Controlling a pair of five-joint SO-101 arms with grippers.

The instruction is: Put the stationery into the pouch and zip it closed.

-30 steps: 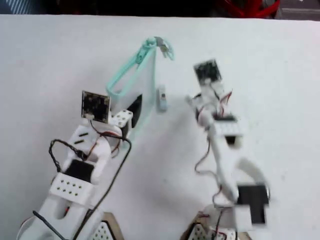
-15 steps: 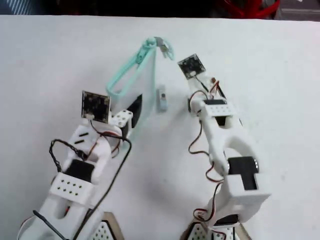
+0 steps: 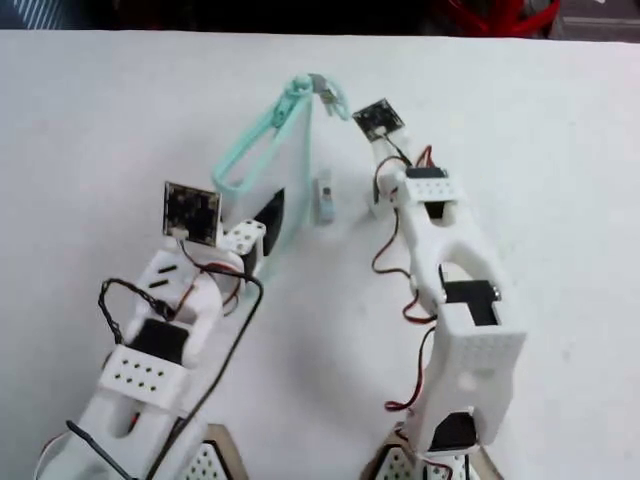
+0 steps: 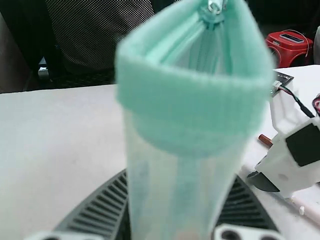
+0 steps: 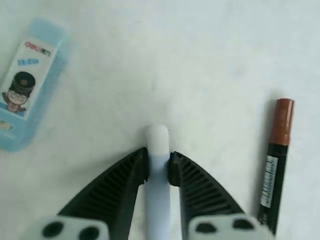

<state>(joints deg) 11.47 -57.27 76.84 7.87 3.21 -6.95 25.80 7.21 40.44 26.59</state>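
Currently the left tool [image 4: 175, 210] is clamping the near end of the mint pouch [image 4: 190, 100], with one ribbed jaw on each side of the see-through body. The pouch is standing on edge above the table [image 3: 120, 110], running from the left tool toward the far side. Its mouth is gaping open in a loop. The zipper pull [image 4: 215, 6] is sitting at the far end of the opening.

The right tool [image 5: 159, 165] is clenched on a white pen [image 5: 158, 145], and the rounded tip is poking out just past the fingertips over the table. Can't tell if the pen is touching the surface or lifted.

A light blue eraser [image 5: 27, 85] is lying flat on the table off to one side of the right tool. In the high view it is sitting between the pouch and the right arm, apart from both. A black marker [image 5: 276, 155] with a red-brown cap is lying on the other side of the right tool, roughly parallel to the pen and not touching it.

From above, the right arm is stretching forward, its wrist camera board just beside the zipper end of the pouch. The eraser and marker are both lying outside the pouch.
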